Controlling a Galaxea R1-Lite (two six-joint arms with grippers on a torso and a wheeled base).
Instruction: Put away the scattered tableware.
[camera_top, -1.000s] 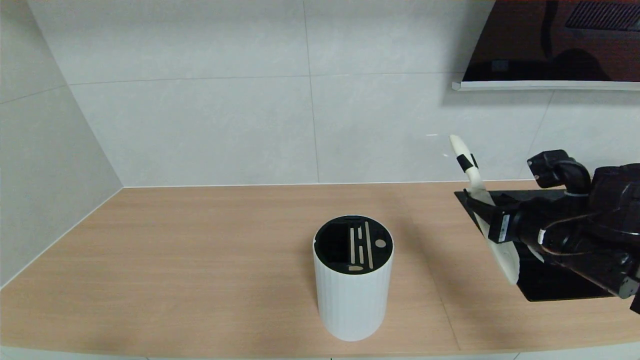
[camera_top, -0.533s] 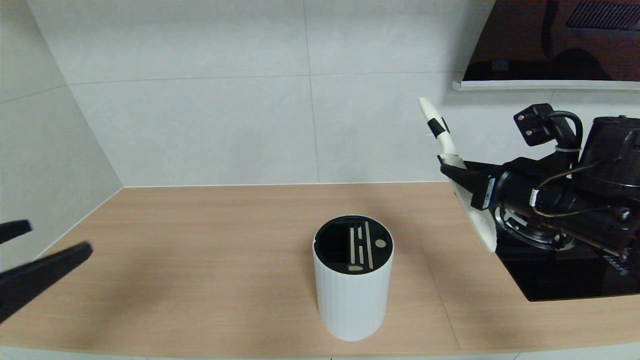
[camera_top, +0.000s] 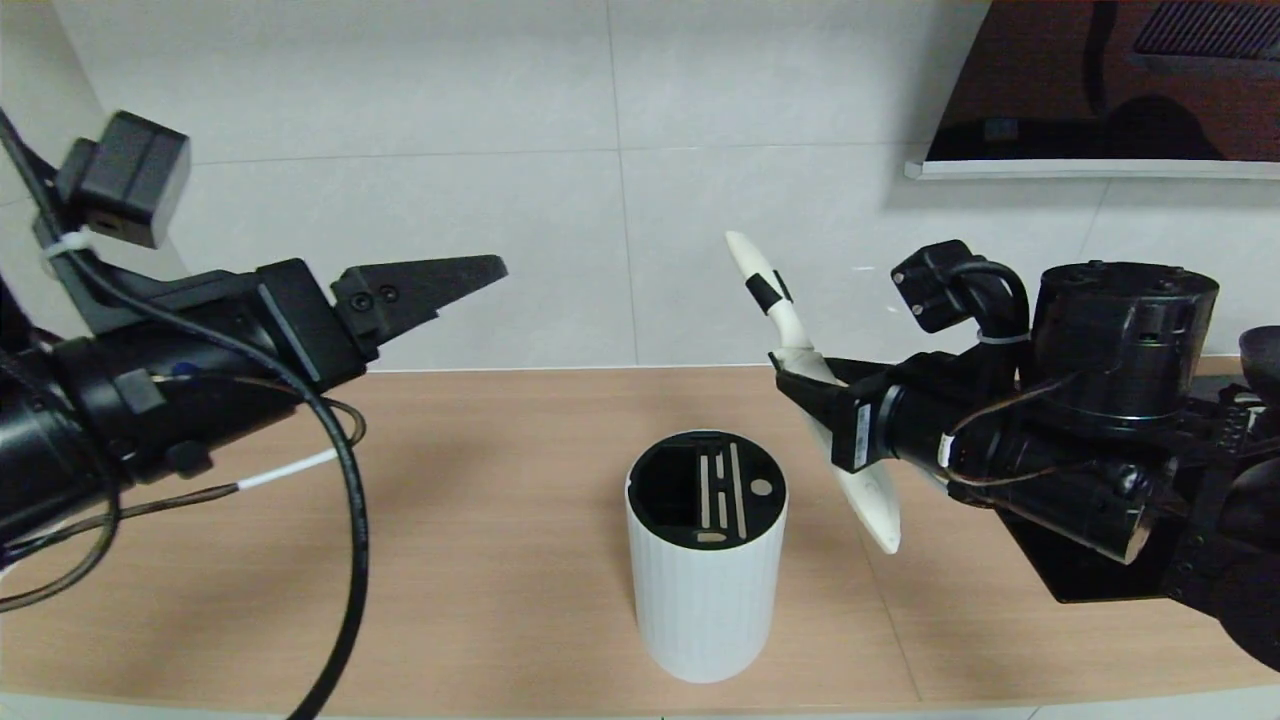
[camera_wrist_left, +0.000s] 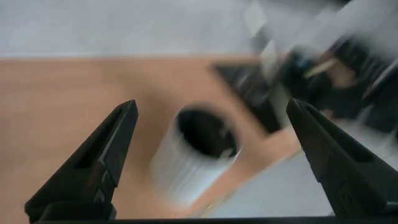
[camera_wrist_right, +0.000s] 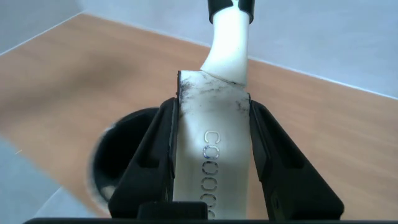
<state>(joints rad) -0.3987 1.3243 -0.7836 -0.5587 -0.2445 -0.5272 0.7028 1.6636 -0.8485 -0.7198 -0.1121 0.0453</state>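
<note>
Wooden desk (camera_top: 480, 470), slotted holder (camera_top: 706, 600) centred. Right of holder: right gripper (camera_top: 815, 400), fingers clamped on white knife (camera_top: 868, 495), blade down, presumably for slotting. Left of holder: left gripper (camera_wrist_left: 211, 115), fingers apart.

Left gripper (camera_wrist_left: 211, 109): matte black wedge fingers (camera_top: 420, 283), two screws (camera_top: 372, 295). Left arm (camera_top: 150, 400): black cylinder, looping black cable (camera_top: 350, 540), boxy wrist camera (camera_top: 125, 190), white zip tie (camera_top: 62, 243). Right arm (camera_top: 1060, 470): black drum housing (camera_top: 1125, 340), white label (camera_top: 862, 437).
</note>
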